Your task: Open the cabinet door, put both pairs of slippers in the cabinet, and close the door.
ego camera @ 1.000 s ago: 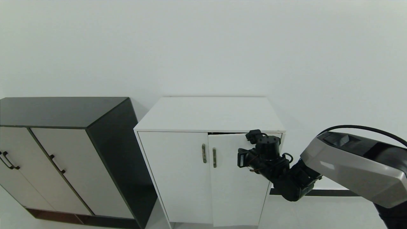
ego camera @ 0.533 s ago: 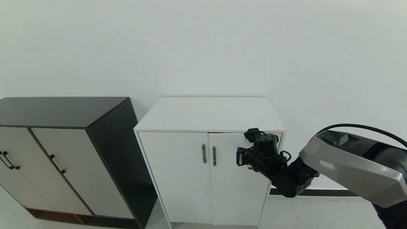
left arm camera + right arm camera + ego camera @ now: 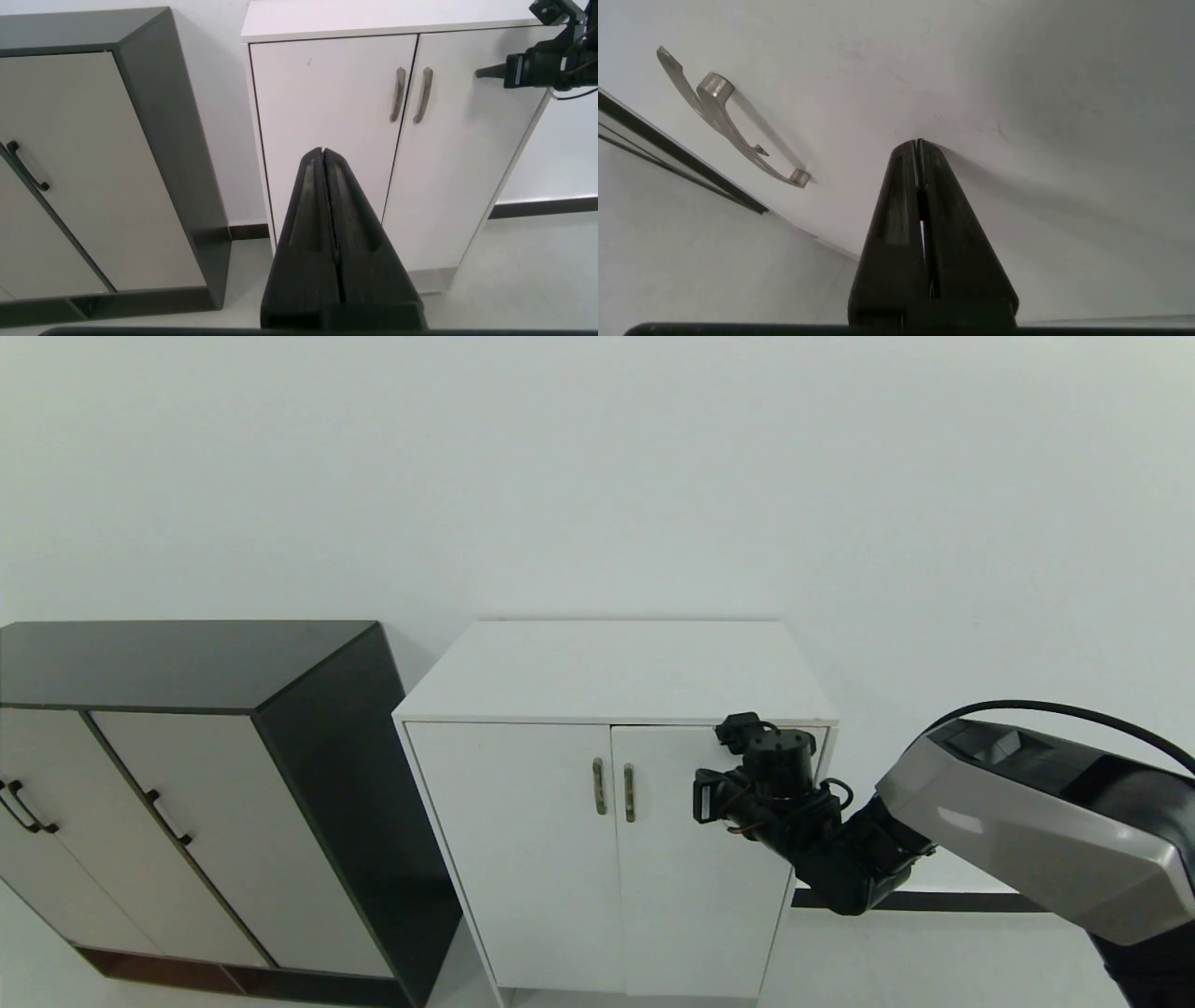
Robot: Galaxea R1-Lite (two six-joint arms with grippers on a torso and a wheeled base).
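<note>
Touching the closed cabinet door (image 3: pixel 691 905), right claw (image 3: pixel 920 147) pinched.

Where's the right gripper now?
Head view, right side: right gripper, shut, tip against the right door of the white cabinet, right of its handle.

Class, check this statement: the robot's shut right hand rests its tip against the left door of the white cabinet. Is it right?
No. The shut right hand rests its tip against the right door of the white cabinet, as the head view shows.
</note>
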